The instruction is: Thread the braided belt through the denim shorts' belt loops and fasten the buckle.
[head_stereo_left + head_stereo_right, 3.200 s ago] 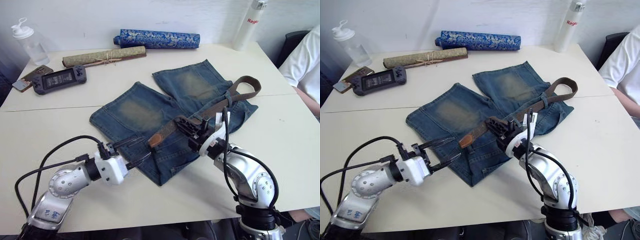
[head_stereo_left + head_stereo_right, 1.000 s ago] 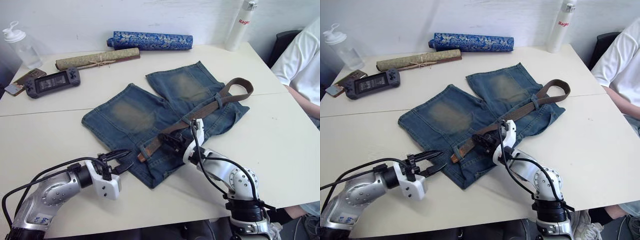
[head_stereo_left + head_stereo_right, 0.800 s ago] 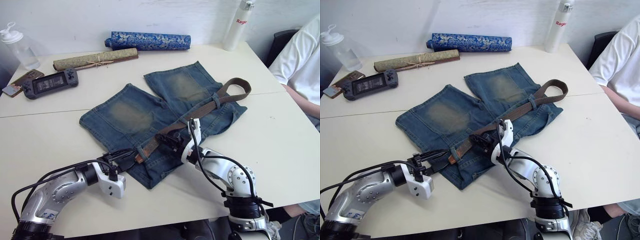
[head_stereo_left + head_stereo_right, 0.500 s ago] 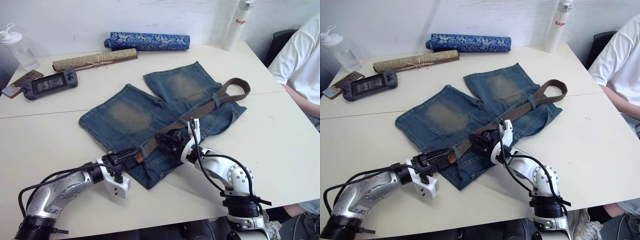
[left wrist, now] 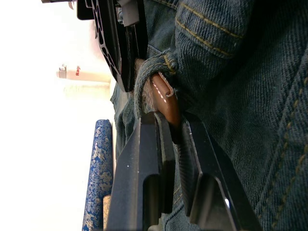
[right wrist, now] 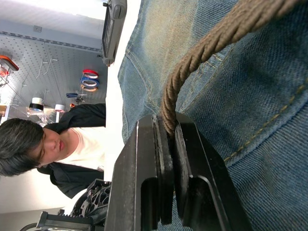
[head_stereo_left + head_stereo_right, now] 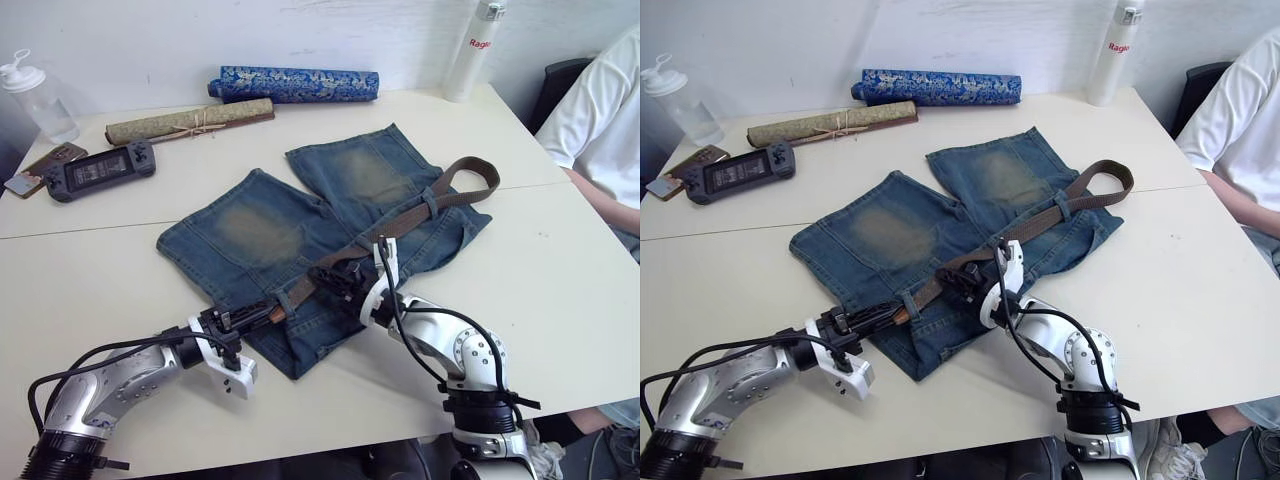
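Tan leather tip (image 5: 163, 98) pokes through a belt loop (image 5: 147, 79); your left gripper (image 7: 262, 312) pinches it to pull, right gripper (image 7: 958, 283) clamps the braided belt (image 7: 1040, 225), feeding slack.

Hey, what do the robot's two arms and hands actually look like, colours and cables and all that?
Both arms are rounded silver-grey metal segments with white housings at the wrists. Loose black cables loop along each. The left arm carries small blue lettering near its base; the right arm has screw rings at its joints. The left hand and right hand each have two flat black fingers.
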### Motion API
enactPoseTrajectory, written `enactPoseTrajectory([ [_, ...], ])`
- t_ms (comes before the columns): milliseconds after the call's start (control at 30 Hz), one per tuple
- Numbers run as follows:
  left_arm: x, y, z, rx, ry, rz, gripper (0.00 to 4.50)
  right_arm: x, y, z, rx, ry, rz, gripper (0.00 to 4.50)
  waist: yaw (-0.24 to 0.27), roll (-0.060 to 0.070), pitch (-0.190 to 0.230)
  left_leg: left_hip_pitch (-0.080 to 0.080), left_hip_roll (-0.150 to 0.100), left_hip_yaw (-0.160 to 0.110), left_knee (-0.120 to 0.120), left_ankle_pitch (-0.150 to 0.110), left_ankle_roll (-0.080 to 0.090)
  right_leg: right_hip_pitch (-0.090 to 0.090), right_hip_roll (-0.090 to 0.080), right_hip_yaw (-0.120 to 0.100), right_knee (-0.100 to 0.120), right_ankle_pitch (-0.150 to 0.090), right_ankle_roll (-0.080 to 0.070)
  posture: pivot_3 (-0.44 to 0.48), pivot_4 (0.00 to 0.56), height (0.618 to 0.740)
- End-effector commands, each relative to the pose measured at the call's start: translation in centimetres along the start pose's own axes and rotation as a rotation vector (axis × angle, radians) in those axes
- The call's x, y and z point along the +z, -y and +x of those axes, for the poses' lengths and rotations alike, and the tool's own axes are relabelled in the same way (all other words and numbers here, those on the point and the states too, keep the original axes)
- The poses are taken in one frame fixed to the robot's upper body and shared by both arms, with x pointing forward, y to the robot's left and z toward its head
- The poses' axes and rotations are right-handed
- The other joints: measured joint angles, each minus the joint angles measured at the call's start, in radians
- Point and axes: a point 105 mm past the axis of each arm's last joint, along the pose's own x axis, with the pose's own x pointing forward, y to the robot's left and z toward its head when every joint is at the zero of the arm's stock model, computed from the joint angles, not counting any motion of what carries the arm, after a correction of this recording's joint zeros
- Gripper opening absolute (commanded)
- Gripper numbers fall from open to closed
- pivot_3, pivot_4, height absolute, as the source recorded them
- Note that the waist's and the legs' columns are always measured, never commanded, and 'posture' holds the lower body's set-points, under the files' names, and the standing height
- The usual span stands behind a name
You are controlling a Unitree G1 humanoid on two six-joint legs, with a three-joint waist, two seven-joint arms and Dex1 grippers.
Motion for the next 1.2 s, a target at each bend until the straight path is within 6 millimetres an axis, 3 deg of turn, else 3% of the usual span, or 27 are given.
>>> enactPoseTrajectory([
  [33,0.6,0.7,-0.4,-0.033,0.009,-0.008,0.02,-1.5,0.8,0.6,-0.028,-0.064,0.04,0.0,-0.001,0.0,0.0,0.0,0.0,0.0,0.0,0.0,0.0,0.0,0.0,0.0,0.0,0.0,0.0,0.0,0.15,0.645],
  [133,0.6,0.7,-0.4,-0.031,0.011,-0.016,0.02,-1.6,0.8,0.7,-0.027,-0.066,0.039,0.0,-0.002,0.0,0.0,0.0,0.0,0.0,0.0,0.0,0.0,0.0,0.0,0.0,0.0,0.0,0.0,0.0,0.15,0.645],
  [200,0.6,0.5,-0.3,-0.019,0.013,-0.031,0.95,-1.6,0.7,0.7,-0.026,-0.066,0.041,0.0,-0.002,0.0,0.0,0.0,0.0,0.0,0.0,0.0,0.0,0.0,0.0,0.0,0.0,0.0,0.0,0.0,0.15,0.645],
  [367,0.5,0.8,-0.7,-0.039,-0.001,-0.068,2.79,-1.7,0.6,0.7,-0.023,-0.066,0.045,0.0,-0.002,0.0,0.0,0.0,0.0,0.0,0.0,0.0,0.0,0.0,0.0,0.0,0.0,0.0,0.0,0.0,0.15,0.645],
  [733,0.9,0.4,-1.4,-0.032,0.026,-0.056,2.79,-1.8,0.6,0.8,-0.021,-0.068,0.046,0.0,-0.001,0.0,-0.001,0.0,0.0,-0.001,0.0,0.0,0.0,-0.001,0.0,0.0,0.002,-0.001,-0.001,0.0,0.15,0.645],
  [867,1.1,0.2,-1.3,-0.023,0.034,-0.058,1.9,-1.8,0.7,0.8,-0.02,-0.068,0.045,0.0,-0.001,0.0,0.0,0.0,0.0,-0.001,0.0,0.0,0.0,-0.001,0.0,0.0,0.002,-0.002,-0.001,0.0,0.15,0.645],
  [967,1.3,0.1,-1.2,-0.02,0.04,-0.059,0.63,-1.9,0.6,0.8,-0.02,-0.07,0.044,0.0,-0.001,0.0,0.0,0.0,0.0,-0.001,0.0,0.0,0.0,-0.001,0.0,0.0,0.002,-0.002,-0.001,0.0,0.15,0.645],
  [1033,1.2,0.2,-1.2,-0.025,0.034,-0.057,0.13,-1.9,0.6,0.8,-0.019,-0.07,0.044,0.0,0.0,0.0,-0.001,0.0,0.0,-0.001,0.0,0.0,0.0,-0.001,0.0,0.0,0.002,-0.002,-0.001,0.0,0.15,0.645],
  [1200,0.9,0.1,-1.2,-0.024,0.015,-0.05,0.13,-1.8,0.5,0.7,-0.02,-0.064,0.046,0.0,0.001,0.0,-0.001,0.0,0.0,0.0,0.0,0.0,0.0,-0.001,0.0,0.0,0.002,-0.002,-0.001,0.0,0.15,0.645],
])
